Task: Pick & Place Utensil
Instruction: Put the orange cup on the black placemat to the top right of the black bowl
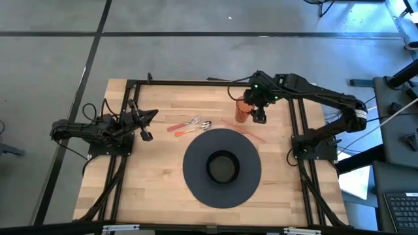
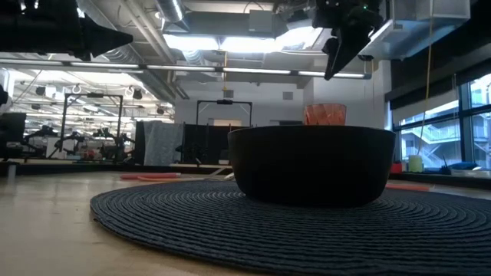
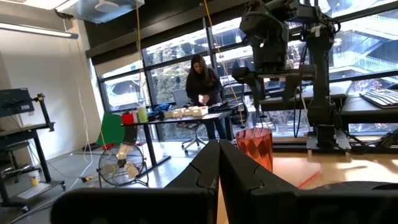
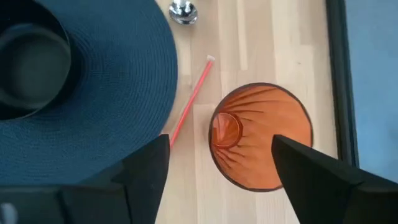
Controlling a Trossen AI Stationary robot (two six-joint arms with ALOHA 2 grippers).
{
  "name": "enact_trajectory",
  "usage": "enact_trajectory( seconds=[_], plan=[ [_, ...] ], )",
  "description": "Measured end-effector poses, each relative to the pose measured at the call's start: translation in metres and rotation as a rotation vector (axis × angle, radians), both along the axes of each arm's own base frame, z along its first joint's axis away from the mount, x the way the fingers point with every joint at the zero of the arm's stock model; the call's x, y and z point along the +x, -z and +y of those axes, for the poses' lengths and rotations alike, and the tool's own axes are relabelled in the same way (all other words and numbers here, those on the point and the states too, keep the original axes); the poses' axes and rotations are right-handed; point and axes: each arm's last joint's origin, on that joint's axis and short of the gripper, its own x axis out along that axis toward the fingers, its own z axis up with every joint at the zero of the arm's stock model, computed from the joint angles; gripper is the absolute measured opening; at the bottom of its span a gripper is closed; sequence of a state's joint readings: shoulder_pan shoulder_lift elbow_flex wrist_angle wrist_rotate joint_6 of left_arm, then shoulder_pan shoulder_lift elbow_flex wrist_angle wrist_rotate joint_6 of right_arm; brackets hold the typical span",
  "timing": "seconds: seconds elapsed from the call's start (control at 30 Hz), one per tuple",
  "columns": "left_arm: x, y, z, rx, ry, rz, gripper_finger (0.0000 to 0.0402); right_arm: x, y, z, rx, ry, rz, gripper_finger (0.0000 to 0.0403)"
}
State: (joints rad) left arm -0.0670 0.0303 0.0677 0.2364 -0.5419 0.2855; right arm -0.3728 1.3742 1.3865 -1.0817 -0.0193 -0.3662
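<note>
A: Where do the pincers sit?

B: The right pincer (image 1: 258, 116) hangs above the orange cup (image 1: 243, 109) at the far right of the tabletop (image 1: 157, 183), fingers spread wide and gripping nothing; in its wrist view the cup's mouth (image 4: 261, 135) shows between them. The left pincer (image 1: 145, 130) is parked at the left edge, fingers pressed together (empty too).

A: And the utensils?

B: A fork and spoon with orange handles (image 1: 189, 125) lie flat on the tabletop, just beyond the far left rim of the round dark placemat (image 1: 196, 176), roughly midway between the two arms. Their long axes run across the tabletop, handles toward the left arm, heads toward the mat. A thin red stick, probably a straw (image 1: 243, 129), lies just beside the cup at the mat's far right rim, slanting from the cup toward the right arm's base. A black bowl (image 1: 222, 167) sits at the middle of the mat.

A: Which arm for the next move?

B: My judgement: the straw is nearest the right pincer, almost under it. For the fork or spoon, the left pincer faces the handles end-on; the right would have to travel left, clear of the cup. The wrist should turn so the fingers close across the shaft.
</note>
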Motion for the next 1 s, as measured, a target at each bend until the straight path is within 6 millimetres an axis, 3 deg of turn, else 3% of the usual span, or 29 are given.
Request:
enact_trajectory(
  seconds=[0.53, 1.0],
  plan=[
    [0.0, 0.0, 0.0, 0.004, -0.001, 0.002, 0.0004, 0.033, 0.04, -0.01, 0.016, -0.02, 0.151, 0.0273],
    [0.0, 0.0, 0.0, 0.004, -0.001, 0.003, 0.0004, 0.038, 0.054, -0.02, -0.032, 0.07, 0.235, 0.0273]
  ],
)
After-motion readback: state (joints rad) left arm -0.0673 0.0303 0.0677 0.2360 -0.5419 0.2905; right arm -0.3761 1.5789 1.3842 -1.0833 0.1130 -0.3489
